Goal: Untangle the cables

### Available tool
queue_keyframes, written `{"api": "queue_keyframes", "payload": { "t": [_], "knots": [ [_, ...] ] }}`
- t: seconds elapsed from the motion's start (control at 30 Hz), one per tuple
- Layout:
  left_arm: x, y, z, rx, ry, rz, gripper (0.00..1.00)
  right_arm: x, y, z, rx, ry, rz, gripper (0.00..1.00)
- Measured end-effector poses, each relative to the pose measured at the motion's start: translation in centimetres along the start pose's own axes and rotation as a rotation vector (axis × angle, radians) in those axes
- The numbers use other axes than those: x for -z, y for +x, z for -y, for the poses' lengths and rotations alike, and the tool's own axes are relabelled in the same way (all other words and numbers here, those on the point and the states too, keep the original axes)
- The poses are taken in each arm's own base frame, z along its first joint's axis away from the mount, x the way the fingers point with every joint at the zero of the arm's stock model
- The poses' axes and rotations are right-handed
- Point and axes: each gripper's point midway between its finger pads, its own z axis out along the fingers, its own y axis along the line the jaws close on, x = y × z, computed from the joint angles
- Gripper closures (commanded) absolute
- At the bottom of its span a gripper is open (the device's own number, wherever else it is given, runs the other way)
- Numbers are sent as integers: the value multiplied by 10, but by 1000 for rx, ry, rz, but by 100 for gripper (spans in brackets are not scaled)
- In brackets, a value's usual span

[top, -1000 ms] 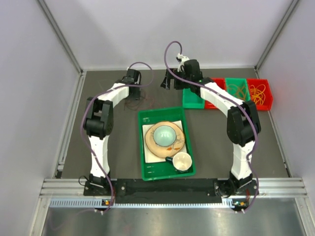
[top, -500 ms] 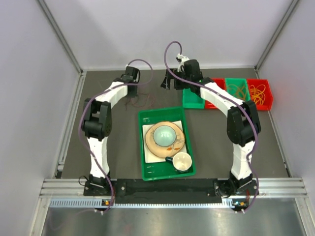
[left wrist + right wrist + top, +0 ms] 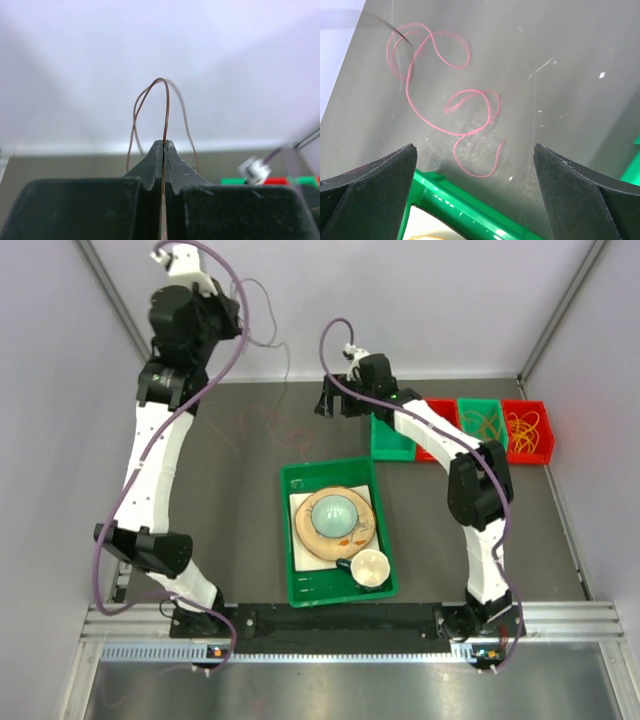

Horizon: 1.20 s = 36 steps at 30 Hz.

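Brown wire [image 3: 166, 110] clenched in my left jaws seemed freed; my released right jaws next needed the red cable [image 3: 470, 91].

Left pincer [image 3: 164, 146] high, clamped tight, right pincer [image 3: 474, 150] low, agape

Lab: white-walled enclosure [image 3: 420, 310], aluminium rails [image 3: 570, 618]

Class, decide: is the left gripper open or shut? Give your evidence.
The left gripper is shut: its fingers meet, pinching a thin brown cable that loops above them.
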Motion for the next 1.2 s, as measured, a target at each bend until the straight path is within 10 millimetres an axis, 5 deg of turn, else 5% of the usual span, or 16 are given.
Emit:
{"api": "queue_keyframes", "payload": {
  "t": [0.1,0.2,0.43,0.67,0.83,1.2],
  "knots": [
    [17,-47,12,26,43,106,100,-8,8,-9,6,-13,-23,1],
    [20,-60,17,44,62,135,100,-21,12,-16,12,-16,-49,1],
    [5,-38,4,44,19,73,100,-62,27,-24,105,40,-93,1],
    [6,-39,-25,45,-65,64,100,-90,77,-15,181,109,-191,2],
    [6,-37,-42,62,-108,62,100,-104,92,-1,210,155,-214,11],
    [14,-33,-53,71,-132,51,100,-119,91,6,268,206,-183,41]
  ]
}}
